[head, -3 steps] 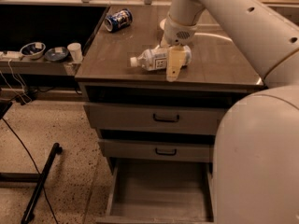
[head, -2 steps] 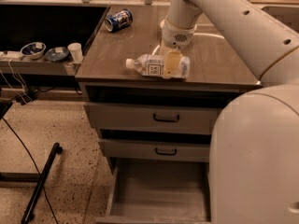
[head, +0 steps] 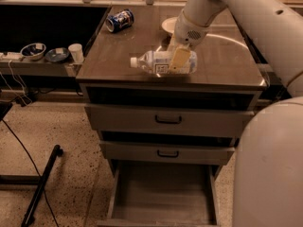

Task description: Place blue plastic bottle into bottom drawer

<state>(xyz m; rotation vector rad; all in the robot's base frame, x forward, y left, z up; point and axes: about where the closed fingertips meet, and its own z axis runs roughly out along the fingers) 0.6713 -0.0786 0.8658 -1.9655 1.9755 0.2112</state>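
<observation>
The blue plastic bottle (head: 156, 62) is clear with a white cap pointing left and a pale label. It lies level on the front part of the cabinet top (head: 118, 56), with its shadow under it. My gripper (head: 177, 62) comes down from the upper right and is shut across the bottle's right half; one yellowish finger (head: 180, 59) shows in front of it. The bottom drawer (head: 161, 195) is pulled open below, a wide grey tray with a bare floor.
A crushed blue-and-white can (head: 119, 21) lies at the back left of the top, and a white bowl (head: 168, 25) sits behind the gripper. The two upper drawers (head: 168, 119) are shut. Bowls and a cup (head: 75, 52) stand on a left shelf. A black stand leg (head: 41, 183) lies on the floor. My body (head: 272, 169) fills the lower right.
The bottle has gone from tilted on the top to level in the gripper, and still lies on the surface.
</observation>
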